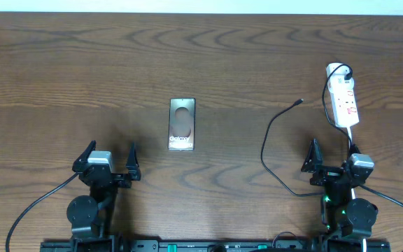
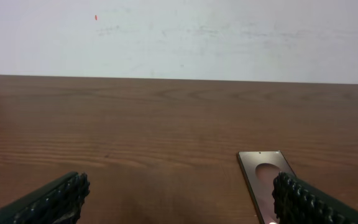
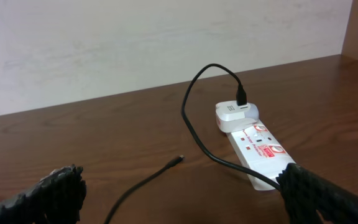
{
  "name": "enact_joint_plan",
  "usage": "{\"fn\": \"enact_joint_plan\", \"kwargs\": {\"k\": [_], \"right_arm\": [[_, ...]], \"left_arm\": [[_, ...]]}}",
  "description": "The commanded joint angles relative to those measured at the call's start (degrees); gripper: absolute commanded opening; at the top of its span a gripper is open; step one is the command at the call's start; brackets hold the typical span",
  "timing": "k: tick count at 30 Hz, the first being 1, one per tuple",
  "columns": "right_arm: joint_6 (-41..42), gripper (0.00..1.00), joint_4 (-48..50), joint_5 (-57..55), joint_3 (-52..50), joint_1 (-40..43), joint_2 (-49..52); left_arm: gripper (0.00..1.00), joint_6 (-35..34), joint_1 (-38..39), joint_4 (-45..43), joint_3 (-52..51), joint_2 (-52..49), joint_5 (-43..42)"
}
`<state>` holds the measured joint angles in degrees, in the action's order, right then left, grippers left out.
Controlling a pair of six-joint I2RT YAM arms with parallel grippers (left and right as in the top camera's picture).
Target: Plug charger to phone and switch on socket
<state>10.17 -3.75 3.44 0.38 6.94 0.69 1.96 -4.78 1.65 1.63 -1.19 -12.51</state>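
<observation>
The grey-brown phone (image 1: 182, 124) lies flat mid-table, "Galaxy" lettering at its near end; its far end shows at the lower right of the left wrist view (image 2: 263, 171). The white socket (image 1: 343, 101) lies at the far right, also seen as a power strip (image 3: 258, 151) with a white plug (image 3: 232, 114) in it. The charger cable (image 1: 271, 150) loops from the plug, its connector tip (image 1: 299, 102) loose on the wood, tip (image 3: 179, 158) pointing away. My left gripper (image 1: 110, 155) is open near the front, left of the phone. My right gripper (image 1: 333, 152) is open just short of the socket.
A thick white cord (image 1: 352, 137) runs from the socket toward the right arm base. A pale wall (image 2: 179, 37) stands behind the table's far edge. Bare wooden tabletop (image 1: 61, 84) stretches left of the phone.
</observation>
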Motion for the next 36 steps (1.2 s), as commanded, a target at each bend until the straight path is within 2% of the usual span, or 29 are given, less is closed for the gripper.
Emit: {"fn": "enact_joint_plan", "kwargs": {"k": [1,6,10,20,23,30,34,36], "right_arm": [[-0.4,0.99,-0.2,0.5,-0.1,-0.4,-0.3],[-0.4,0.99,-0.2,0.5,-0.1,-0.4,-0.3],[-0.4,0.99,-0.2,0.5,-0.1,-0.4,-0.3],[-0.4,0.99,-0.2,0.5,-0.1,-0.4,-0.3],[-0.4,0.99,-0.2,0.5,-0.1,-0.4,-0.3],[-0.4,0.99,-0.2,0.5,-0.1,-0.4,-0.3],[-0.4,0.99,-0.2,0.5,-0.1,-0.4,-0.3],[-0.4,0.99,-0.2,0.5,-0.1,-0.4,-0.3]], "left_arm": [[0.96,0.4,-0.3,1.2,-1.4,-0.2,0.1],[0.96,0.5,-0.3,1.2,-1.4,-0.2,0.1],[0.96,5.0,-0.3,0.5,-1.4,-0.2,4.1],[0.96,5.1,-0.3,1.6,-1.4,-0.2,5.9],[0.96,5.0,-0.3,0.8,-1.4,-0.2,2.4],[0.96,4.9,-0.3,0.6,-1.4,-0.2,0.5],[0.96,4.8,-0.3,0.6,-1.2,-0.2,-6.6],[0.96,2.3,-0.3,0.6,-0.6,-0.2,-8.6]]}}
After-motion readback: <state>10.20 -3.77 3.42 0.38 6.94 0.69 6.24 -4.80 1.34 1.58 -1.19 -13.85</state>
